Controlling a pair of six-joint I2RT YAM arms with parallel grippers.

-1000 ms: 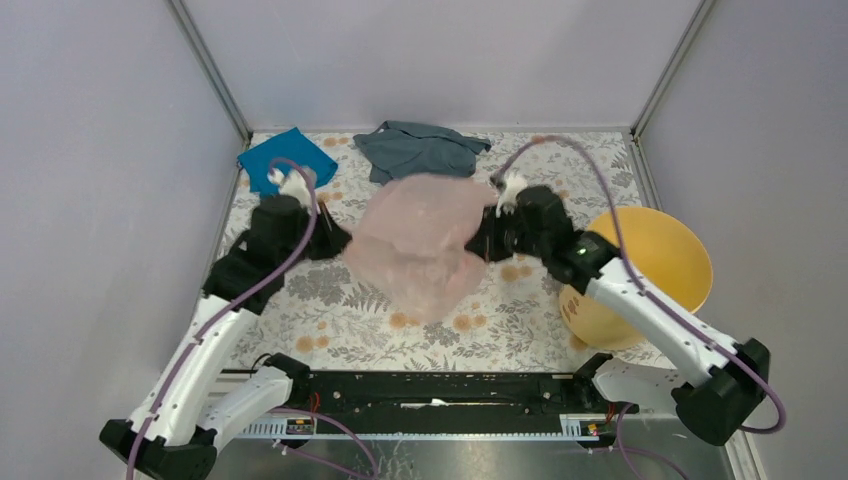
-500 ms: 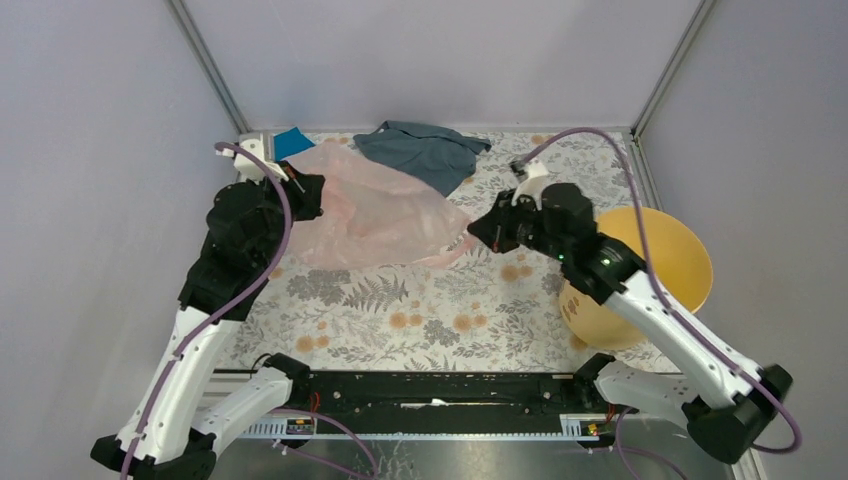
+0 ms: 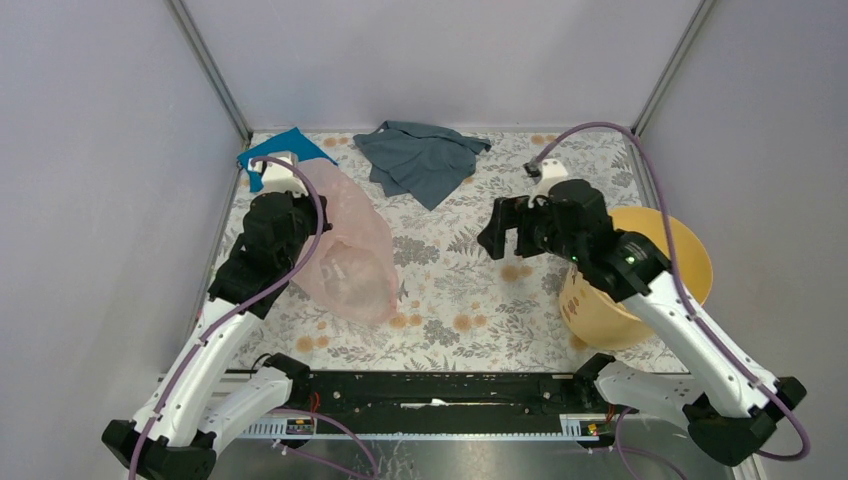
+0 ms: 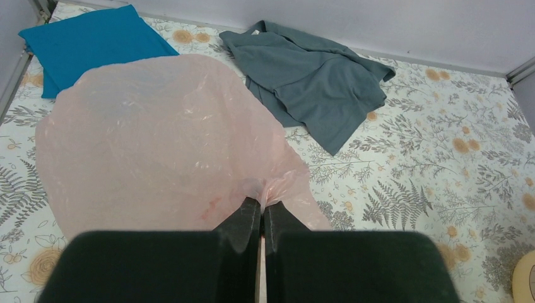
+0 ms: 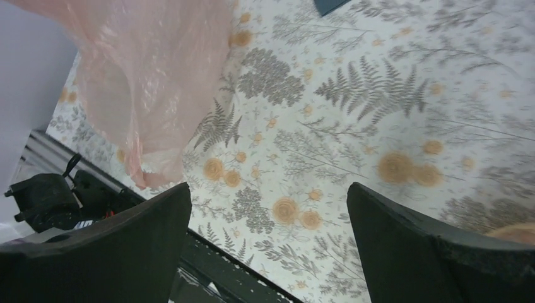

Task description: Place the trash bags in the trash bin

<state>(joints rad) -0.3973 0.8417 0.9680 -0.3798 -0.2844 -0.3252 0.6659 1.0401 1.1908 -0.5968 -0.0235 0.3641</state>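
The worktop (image 3: 470, 300) carries a flowered cover and is closed in by pale walls (image 3: 110, 150) on the left, the far and the right side; a black rail (image 3: 440, 390) runs along its near edge. The teal cloth (image 3: 292, 145) lies in the far left corner and the grey cloth (image 3: 420, 160) lies at the far edge, near the middle. The trash bin (image 3: 675, 255) stands at the right edge, close to the right wall, with its mouth upward.

The trash bag (image 3: 350, 260) is on the left side, well apart from the bin. Between them is a broad stretch of flowered surface.

The left arm reaches forward along the left wall, with its wrist raised and its pincer pointing nearly level. The left pincer (image 4: 261, 218) is fully closed and pinches a gathered bit of the bag's film between its fingers. From this point the bag spreads out wrinkled. I cannot tell if its lower part touches the worktop.

The right arm rises over the near left rim of the bin and points toward the middle. The right pincer (image 5: 266, 196) is wide open and holds nothing; it hangs above the flowered surface.
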